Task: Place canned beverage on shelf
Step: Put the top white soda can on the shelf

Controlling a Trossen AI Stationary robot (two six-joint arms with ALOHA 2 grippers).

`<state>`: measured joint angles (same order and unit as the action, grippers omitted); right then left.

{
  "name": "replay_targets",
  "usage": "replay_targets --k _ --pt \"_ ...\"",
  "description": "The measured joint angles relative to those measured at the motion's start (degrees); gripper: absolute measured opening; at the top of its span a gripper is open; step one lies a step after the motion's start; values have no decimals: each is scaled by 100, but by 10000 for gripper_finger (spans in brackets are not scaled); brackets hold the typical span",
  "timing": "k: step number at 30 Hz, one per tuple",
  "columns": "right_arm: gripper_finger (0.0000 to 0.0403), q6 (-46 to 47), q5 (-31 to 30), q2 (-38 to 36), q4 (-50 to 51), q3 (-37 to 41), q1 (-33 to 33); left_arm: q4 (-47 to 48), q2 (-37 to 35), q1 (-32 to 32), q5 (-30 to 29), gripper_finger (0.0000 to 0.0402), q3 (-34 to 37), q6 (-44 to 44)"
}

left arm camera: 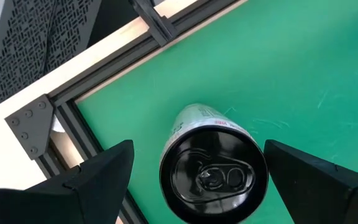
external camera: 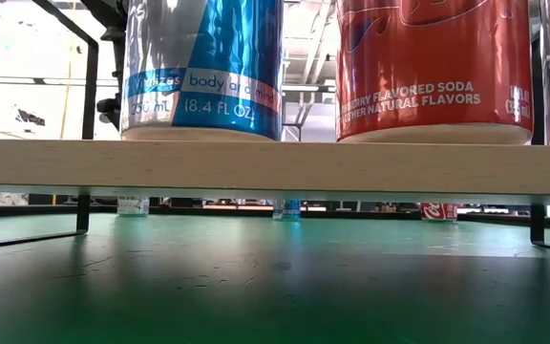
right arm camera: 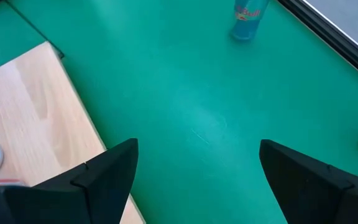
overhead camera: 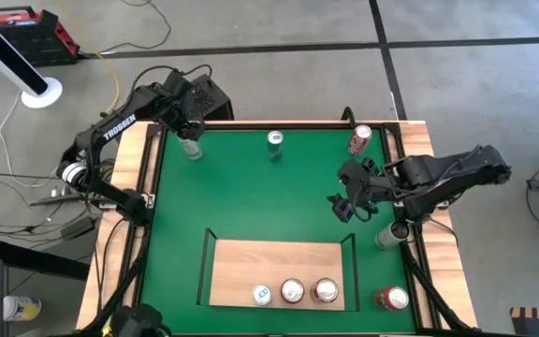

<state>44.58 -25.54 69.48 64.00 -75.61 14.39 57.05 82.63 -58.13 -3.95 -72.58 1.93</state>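
A slim white can with a black top (left arm camera: 213,171) stands upright on the green mat (overhead camera: 251,197) in its far left corner; it also shows in the high view (overhead camera: 193,150). My left gripper (left arm camera: 199,152) is open above the can, one finger on either side of its top. My right gripper (overhead camera: 349,201) is open and empty above the mat's right half. The shelf (overhead camera: 274,267), a pale-wood board with thin black rails, stands at the near middle. It carries three upright cans (overhead camera: 293,292) along its near edge.
A blue and silver can (overhead camera: 275,140) and a red can (overhead camera: 359,140) stand at the mat's far edge. A silver can (overhead camera: 391,234) stands at the right border and a red can (overhead camera: 393,299) at the near right. Wooden slat borders (overhead camera: 138,187) flank the mat.
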Motion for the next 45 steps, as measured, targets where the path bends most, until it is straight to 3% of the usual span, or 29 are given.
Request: replay_targets --k 6,14,20,25,31,36,45 --pt "358 -2 -2 -16 128 0 167 31 0 0 66 332 0 41" --pt "358 1 -125 -19 222 0 445 216 -15 2 77 230 0 327" --pt "358 132 -179 -19 227 0 744 494 -145 164 486 229 -52 624" --pt "358 206 -312 -19 241 0 1021 664 -545 780 644 229 -552 877" --pt "358 170 -485 -19 241 0 1150 859 -815 2027 513 229 -1449 1632" --pt "358 -52 -492 -19 227 -2 1150 1046 -763 3535 231 229 -2164 2467" --pt "358 -593 -441 -19 -28 -2 1146 959 -626 6611 -931 229 -2344 4734"
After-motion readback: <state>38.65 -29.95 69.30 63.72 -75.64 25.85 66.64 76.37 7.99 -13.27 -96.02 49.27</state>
